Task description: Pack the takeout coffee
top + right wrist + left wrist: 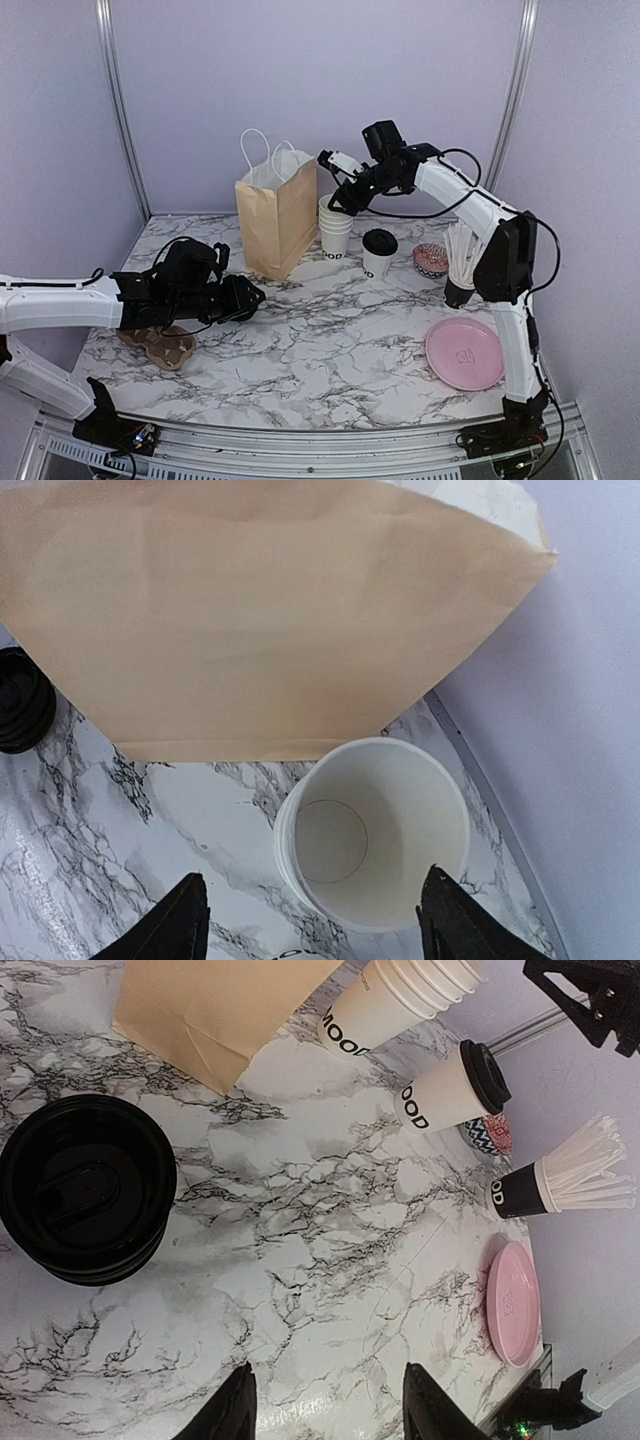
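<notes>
The takeout coffee [379, 252] [450, 1088], a white cup with a black lid and dark lettering, stands upright on the marble just right of a stack of lidless white cups [335, 228] [375, 830]. My right gripper [345, 195] [315, 920] hangs open directly above that stack, holding nothing; the coffee lies outside the right wrist view. A tan paper bag [278, 215] [260, 620] with white handles stands upright left of the cups. My left gripper [255, 297] [330, 1380] is open and empty, low over bare marble in front of the bag.
A stack of black lids [88, 1188] [20, 700] sits by the left gripper. A black cup of straws [462, 262], a patterned bowl [431, 260] and a pink plate [464, 353] occupy the right side. A brown tray [165, 345] lies under the left arm.
</notes>
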Robot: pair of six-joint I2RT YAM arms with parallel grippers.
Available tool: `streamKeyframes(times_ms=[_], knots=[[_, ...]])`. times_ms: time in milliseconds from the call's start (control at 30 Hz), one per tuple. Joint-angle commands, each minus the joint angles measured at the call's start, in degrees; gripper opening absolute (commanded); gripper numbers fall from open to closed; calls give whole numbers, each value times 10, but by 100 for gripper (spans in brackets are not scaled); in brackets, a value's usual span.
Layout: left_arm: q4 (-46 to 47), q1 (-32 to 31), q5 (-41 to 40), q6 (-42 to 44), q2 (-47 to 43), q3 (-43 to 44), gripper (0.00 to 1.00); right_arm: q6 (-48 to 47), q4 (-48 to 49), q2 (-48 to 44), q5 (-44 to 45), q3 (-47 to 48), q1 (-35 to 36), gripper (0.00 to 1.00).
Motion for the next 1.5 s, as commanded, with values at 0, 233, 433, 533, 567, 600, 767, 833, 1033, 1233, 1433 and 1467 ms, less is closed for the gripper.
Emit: streamKeyframes(times_ms=[0,233,433,533,567,600,767,833,1033,1233,1433,1467], knots=[[24,3,11,0,-2,-9,50,-13,21,31,31,27,7,69],[37,3,17,-2,6,-14,50,-13,26,52,25,29,8,55],[43,2,22,-2,12,-14,50,-24,16,57,16,28,9,40],[44,2,22,-2,13,-15,50,-24,14,57,14,27,9,24],[45,2,22,-3,13,-16,50,-24,13,57,14,27,10,23],[45,2,23,-3,14,-15,50,-24,12,56,15,26,10,23],[46,2,26,-4,16,-17,50,-25,7,54,16,23,11,23],[47,2,28,-4,18,-17,50,-28,2,56,22,21,12,26],[51,1,34,-5,24,-18,50,-36,-2,65,37,20,14,27],[51,1,34,-5,24,-20,50,-47,-18,63,33,20,20,21],[55,1,35,-5,28,-18,50,-55,-34,51,37,12,28,17],[56,1,35,-5,30,-18,50,-56,-35,49,39,12,30,16]])
